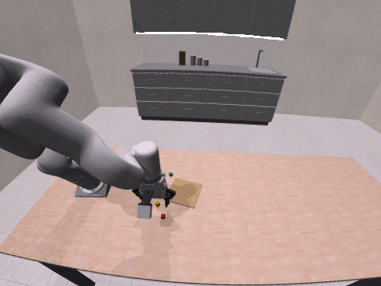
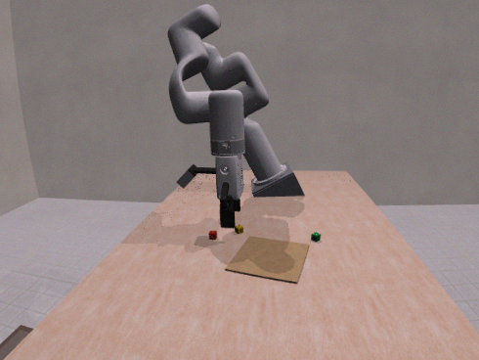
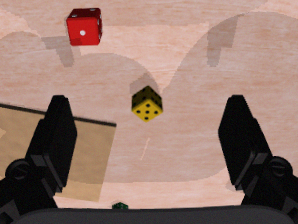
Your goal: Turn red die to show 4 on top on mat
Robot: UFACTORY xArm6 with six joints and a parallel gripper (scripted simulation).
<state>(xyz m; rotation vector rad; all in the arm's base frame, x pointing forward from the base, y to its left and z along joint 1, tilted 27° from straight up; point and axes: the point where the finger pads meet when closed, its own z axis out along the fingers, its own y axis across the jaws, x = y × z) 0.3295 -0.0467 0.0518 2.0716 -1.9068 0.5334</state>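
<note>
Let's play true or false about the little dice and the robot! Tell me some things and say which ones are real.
1. The red die sits on the brown mat. False: it lies on the bare table, off to the side of the mat.
2. The tool is open and holds nothing. True.
3. The yellow die is between the open fingers in the wrist view. True.
4. The green die is stacked on the yellow die. False: it lies alone, on the far side of the mat from the other two.
5. No die is on the mat. True.
</note>
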